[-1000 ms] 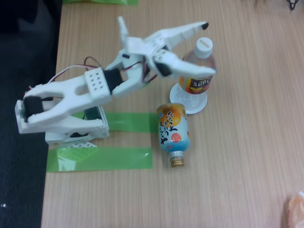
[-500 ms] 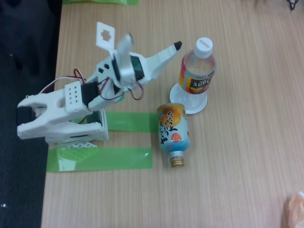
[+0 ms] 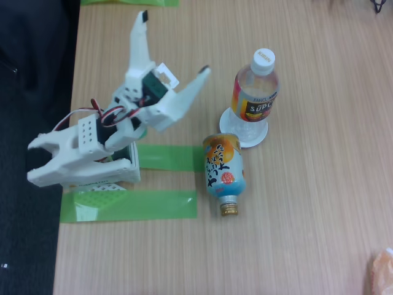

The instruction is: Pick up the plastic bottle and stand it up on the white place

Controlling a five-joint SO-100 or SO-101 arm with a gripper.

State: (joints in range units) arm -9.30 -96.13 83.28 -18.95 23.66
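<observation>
The plastic bottle (image 3: 254, 92), clear with a white cap and a yellow-orange, red and black label, stands upright on the white place (image 3: 244, 134), a small round disc on the wooden table. My gripper (image 3: 174, 42) is up and to the left of the bottle, well apart from it. Its two white fingers with black tips are spread wide, with nothing between them.
A shorter orange-and-light-blue bottle (image 3: 223, 169) with a gold neck lies on its side just below the disc. Two green tape strips (image 3: 129, 206) lie by the arm's white base (image 3: 101, 175). The table's left edge borders a dark floor. An orange object (image 3: 382, 270) sits at the bottom right corner.
The arm has pulled back to the left and away from the bottle, folding toward its base. The fingers have swung upward and stay spread. The bottle has stayed upright on the disc.
</observation>
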